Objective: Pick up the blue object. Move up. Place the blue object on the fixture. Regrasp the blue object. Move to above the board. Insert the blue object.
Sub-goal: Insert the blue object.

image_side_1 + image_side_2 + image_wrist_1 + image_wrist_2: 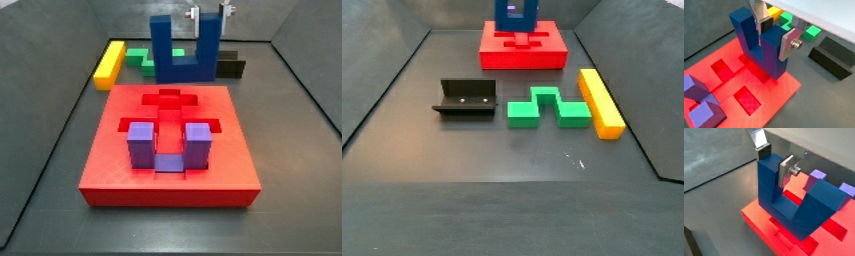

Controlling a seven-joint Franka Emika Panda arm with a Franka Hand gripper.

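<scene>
Dark-blue plastic, U-shaped: blue object point(185, 52) held upright, prongs up, over the far end of the board point(107, 155). Gripper point(210, 14) clamped on one prong of it; in both wrist views, flat silver fingers point(789, 44) with dark pads pressed against either face of that prong point(786, 170). Base of the U point(771, 64) clear above the red surface with the cut-out recesses; a plain gap, no contact. Purple U-shaped block point(164, 146) already seated in the board's near recess, prongs up. Fixture point(468, 99) bare on the grey floor, well apart from the board, just beside a green notched block point(545, 108), with a yellow bar point(600, 100) past that. No brand, label or readable writing on any piece in any view.
</scene>
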